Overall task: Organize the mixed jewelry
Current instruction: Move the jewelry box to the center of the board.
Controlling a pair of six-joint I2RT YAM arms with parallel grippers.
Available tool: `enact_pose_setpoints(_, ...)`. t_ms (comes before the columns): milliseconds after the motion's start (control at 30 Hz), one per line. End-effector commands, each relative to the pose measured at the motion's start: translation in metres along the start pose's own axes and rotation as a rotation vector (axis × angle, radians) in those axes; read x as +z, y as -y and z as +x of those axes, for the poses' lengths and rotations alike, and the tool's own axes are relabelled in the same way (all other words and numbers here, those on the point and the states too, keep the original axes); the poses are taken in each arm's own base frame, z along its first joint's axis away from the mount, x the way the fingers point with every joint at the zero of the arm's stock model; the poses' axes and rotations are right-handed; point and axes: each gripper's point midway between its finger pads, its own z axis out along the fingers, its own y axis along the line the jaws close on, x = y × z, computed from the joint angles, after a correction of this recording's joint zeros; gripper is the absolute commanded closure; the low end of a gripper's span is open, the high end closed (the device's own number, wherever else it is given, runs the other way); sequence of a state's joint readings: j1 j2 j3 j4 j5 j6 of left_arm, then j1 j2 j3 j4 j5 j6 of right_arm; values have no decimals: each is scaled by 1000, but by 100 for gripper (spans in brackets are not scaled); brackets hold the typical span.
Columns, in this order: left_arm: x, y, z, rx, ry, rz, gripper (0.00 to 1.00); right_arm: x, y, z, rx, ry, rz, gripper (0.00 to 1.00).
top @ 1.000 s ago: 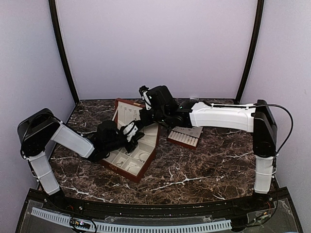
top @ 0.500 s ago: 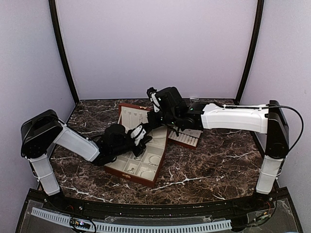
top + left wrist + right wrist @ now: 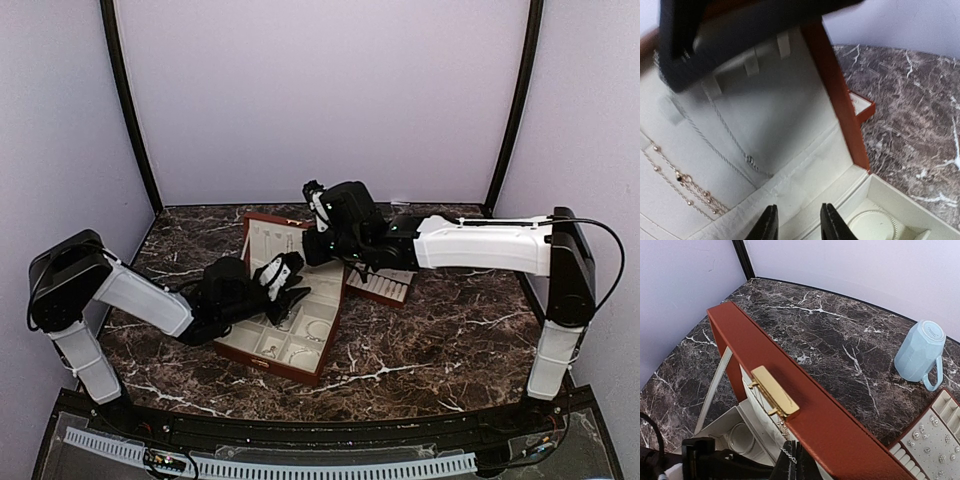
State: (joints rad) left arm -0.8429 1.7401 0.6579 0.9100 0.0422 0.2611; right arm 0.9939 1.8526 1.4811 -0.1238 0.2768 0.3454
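The reddish-brown box (image 3: 300,355) stands open, its cream-lined lid (image 3: 268,240) upright. A thin silver chain (image 3: 725,132) and a gold beaded chain (image 3: 682,181) hang down the lid's lining. A hoop (image 3: 875,222) lies in a tray compartment. My left gripper (image 3: 798,207) (image 3: 292,285) is open over the box's hinge line with nothing between its fingers. At the lid's top edge, beside the gold clasp (image 3: 775,390), my right gripper (image 3: 793,442) (image 3: 312,250) is shut, with a silver chain (image 3: 789,454) pinched at its tips.
The cream slotted tray (image 3: 935,437) (image 3: 385,285) holds small studs, right of the box. A pale blue mug (image 3: 920,352) lies on the marble behind the lid. The right arm reaches over the tray. Booth walls close in the table.
The box and both grippers shifted right a second ago. Since then the left gripper's jaws have parted and it has drawn back slightly. The right gripper stays shut at the lid.
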Motion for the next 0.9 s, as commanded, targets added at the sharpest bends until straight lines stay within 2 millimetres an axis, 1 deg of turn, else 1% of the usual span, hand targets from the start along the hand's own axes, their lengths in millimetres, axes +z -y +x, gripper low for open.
enact_pose_setpoints(0, -30, 9, -56, 9, 180, 33, 66, -1, 20, -12, 25, 46, 62, 100)
enact_pose_setpoints(33, -36, 6, -64, 8, 198, 25, 65, -1, 20, -12, 26, 45, 64, 100)
enact_pose_setpoints(67, -39, 6, -61, 2, 186, 20, 63, -2, 20, -12, 25, 46, 65, 100)
enact_pose_setpoints(100, -45, 3, -68, -1, 201, 12, 62, -2, 20, -12, 25, 48, 64, 100)
enact_pose_setpoints(133, -48, 1, -63, -12, 178, 1, 60, -3, 20, -13, 25, 49, 65, 100)
enact_pose_setpoints(167, -55, -3, -72, -18, 192, -14, 59, -3, 21, -13, 26, 51, 66, 100)
enact_pose_setpoints(267, -68, -24, -71, -69, 131, -116, 54, -6, 21, -16, 27, 56, 69, 100)
enact_pose_setpoints(300, -71, -28, -72, -81, 120, -135, 53, -7, 22, -17, 28, 59, 70, 100)
enact_pose_setpoints(400, -86, -48, -71, -111, 71, -229, 44, -10, 21, -19, 30, 65, 68, 100)
enact_pose_setpoints(433, -88, -53, -74, -130, 68, -246, 40, -11, 20, -20, 30, 66, 65, 100)
enact_pose_setpoints(467, -93, -62, -71, -144, 43, -273, 39, -12, 20, -21, 32, 68, 63, 100)
enact_pose_setpoints(500, -95, -69, -77, -171, 48, -286, 37, -12, 19, -22, 35, 69, 63, 100)
enact_pose_setpoints(533, -99, -79, -72, -189, 19, -307, 36, -13, 19, -23, 35, 70, 60, 100)
enact_pose_setpoints(567, -100, -84, -71, -218, 5, -312, 35, -14, 18, -24, 36, 72, 58, 100)
enact_pose_setpoints(600, -106, -97, -73, -237, 10, -341, 35, -15, 17, -25, 37, 74, 55, 100)
enact_pose_setpoints(633, -109, -102, -73, -259, 10, -352, 33, -16, 16, -26, 37, 75, 54, 100)
enact_pose_setpoints(667, -115, -113, -75, -271, 21, -381, 32, -17, 16, -27, 39, 78, 53, 100)
enact_pose_setpoints(700, -117, -118, -76, -281, 30, -392, 30, -16, 16, -27, 42, 79, 55, 100)
enact_pose_setpoints(733, -122, -127, -75, -289, 34, -416, 28, -17, 16, -28, 45, 83, 54, 100)
enact_pose_setpoints(767, -124, -135, -74, -298, 35, -432, 27, -18, 15, -30, 50, 86, 52, 100)
enact_pose_setpoints(867, -121, -146, -66, -313, 12, -437, 25, -21, 13, -33, 58, 94, 44, 100)
